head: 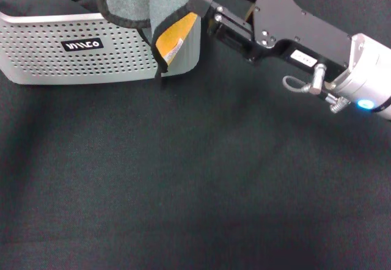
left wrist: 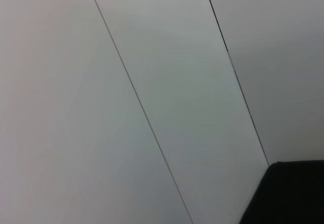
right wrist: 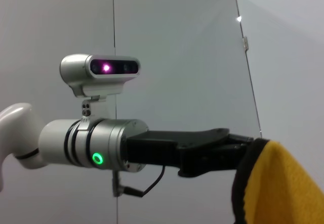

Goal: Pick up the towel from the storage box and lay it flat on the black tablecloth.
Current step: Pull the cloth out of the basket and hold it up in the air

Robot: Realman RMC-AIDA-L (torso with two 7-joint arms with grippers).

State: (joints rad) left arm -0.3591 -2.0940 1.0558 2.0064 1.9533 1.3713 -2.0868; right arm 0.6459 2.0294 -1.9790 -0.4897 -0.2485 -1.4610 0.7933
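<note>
The towel (head: 131, 1), grey-green with an orange-yellow face (head: 177, 35) and black edging, hangs lifted over the right end of the light grey perforated storage box (head: 61, 62) at the back left. My right gripper (head: 200, 4) reaches in from the right and is closing on the towel's edge above the box's corner. In the right wrist view, a black gripper (right wrist: 243, 150) on a silver arm with a green light pinches the black-edged orange towel (right wrist: 278, 183). The black tablecloth (head: 195, 190) covers the whole table in front of the box. My left gripper is out of the head view.
Dark charcoal cloth (head: 36, 1) lies inside the box. The robot's left wrist camera (right wrist: 101, 69) shows on top of the arm, before pale wall panels. The left wrist view holds only wall panels (left wrist: 152, 82) and a dark shape (left wrist: 288, 193) in one corner.
</note>
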